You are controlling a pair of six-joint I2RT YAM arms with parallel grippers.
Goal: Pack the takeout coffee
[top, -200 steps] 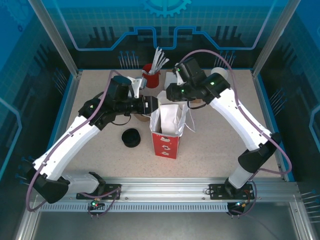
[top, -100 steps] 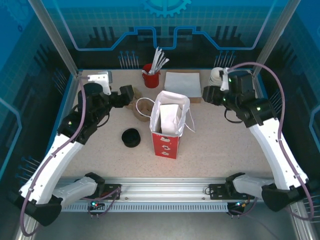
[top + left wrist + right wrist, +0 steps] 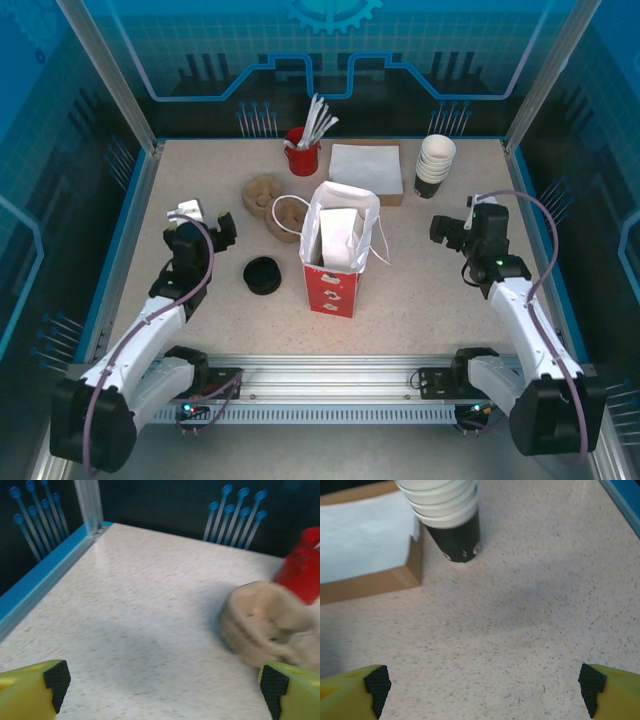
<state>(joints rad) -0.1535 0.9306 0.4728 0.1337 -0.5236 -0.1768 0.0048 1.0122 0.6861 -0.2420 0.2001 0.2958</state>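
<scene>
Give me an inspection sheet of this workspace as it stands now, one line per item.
Surface: speckled table, no spills seen.
Job's things: red paper bag upright at mid-table, mouth open, white paper inside; what lies under the paper cannot be told.
Clutter: stack of black lids left of the bag; pulp cup trays behind the lids; red cup of utensils, napkins and stack of cups along the far edge.
Grippers: left tool and right tool both open, empty, touching nothing.
Cables: purple cable along each arm, no snag seen.
Surroundings: blue panels, metal posts; nothing else seen.
</scene>
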